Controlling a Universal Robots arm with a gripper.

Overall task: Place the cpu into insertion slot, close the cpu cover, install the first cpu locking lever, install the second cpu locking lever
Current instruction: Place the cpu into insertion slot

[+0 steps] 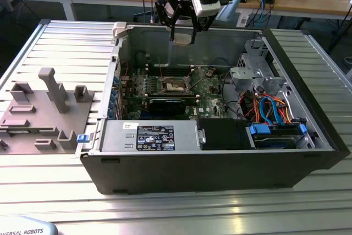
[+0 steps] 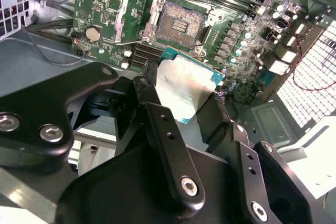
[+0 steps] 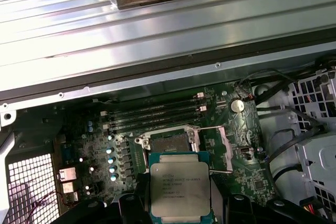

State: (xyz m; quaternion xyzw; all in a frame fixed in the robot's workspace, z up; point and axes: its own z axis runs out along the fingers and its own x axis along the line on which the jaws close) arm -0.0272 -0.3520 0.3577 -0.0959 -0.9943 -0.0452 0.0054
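I am observing the gripper (image 1: 182, 38) hanging over the far wall of the open computer case (image 1: 220, 163), which is lying on its side on the ribbed aluminium table (image 1: 308, 207). The black fingers (image 2: 157, 124) are clamping the cpu (image 2: 184, 85) by two opposite edges, and the chip is sitting level between them with nothing else touching it.

In the first wrist view I am reading the cpu (image 3: 180, 190) with its dull silver, lettered top facing the camera and its green rim showing all round. It is hanging above the motherboard (image 3: 241, 150), clear of the insertion slot (image 3: 168, 141).

The insertion slot (image 2: 181, 24) is lying bare near the middle of the board, with its dark centre exposed. The cpu cover (image 2: 121, 22) is standing swung open, just beside the slot along one of its edges, and is not lying over it. In the exterior view the slot (image 1: 175, 85) is sitting mid-board, below the gripper.

A coin cell battery (image 3: 238, 105) is sitting towards one edge of the board, and the long memory slots (image 3: 152, 114) are running along the slot's far side. A grey fixture block (image 1: 49, 108) is resting on the table off the case's end at the exterior view's left.
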